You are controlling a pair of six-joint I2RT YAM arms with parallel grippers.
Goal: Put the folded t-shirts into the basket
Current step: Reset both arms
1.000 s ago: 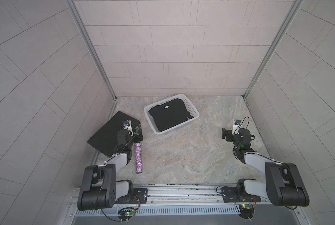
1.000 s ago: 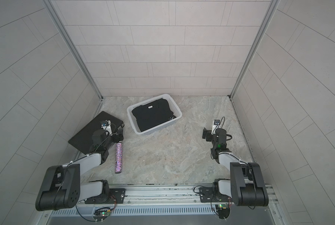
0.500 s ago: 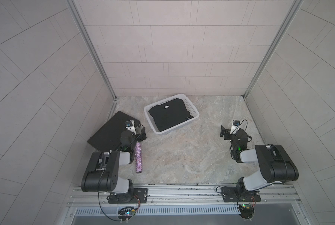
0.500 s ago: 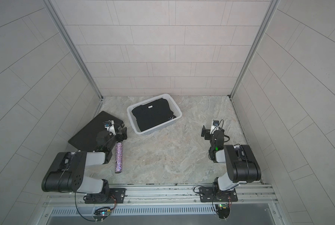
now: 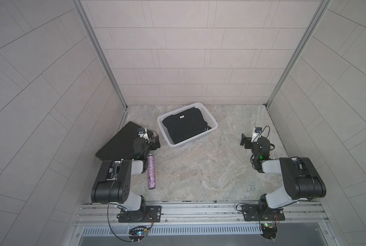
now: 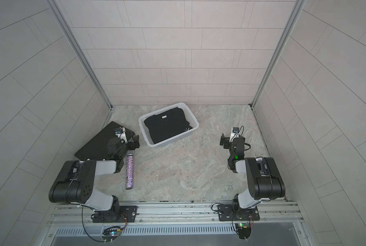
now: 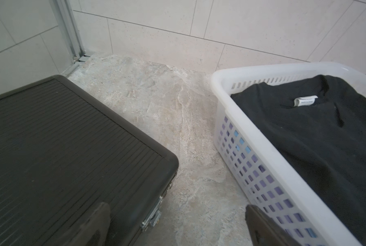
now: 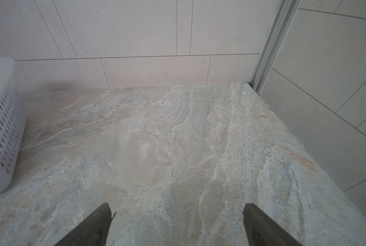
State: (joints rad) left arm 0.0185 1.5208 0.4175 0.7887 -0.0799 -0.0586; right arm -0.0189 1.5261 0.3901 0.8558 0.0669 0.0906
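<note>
A flat black case (image 5: 119, 141) is seen on the far left of the stone table (image 5: 199, 170), close to the side wall. Metal latches can be seen on its edge in the left wrist view (image 7: 154, 216).

The left gripper (image 5: 155, 142) is held low over the corner of the case, on the side that faces the basket. Its jaws are spread wide and nothing is pinched between them. In the left wrist view (image 7: 175, 213), one finger is seen over the case and one just beside the basket wall.

A sparkly purple tube (image 5: 151, 172) is laid on the table near the left arm, just beside the case.

The white basket (image 5: 193, 140) is set at the back of the table, near the middle and turned at a slant. A folded black t-shirt (image 5: 186, 127) is laid on top inside it, with a small white label near the neck and a little star mark at one corner. Blue and purple cloth (image 7: 244, 153) can be seen under it through the holes in the wall.

The right gripper (image 5: 244, 141) is held low over bare table, well apart from the basket. Its jaws are spread wide too, and nothing is held.
</note>
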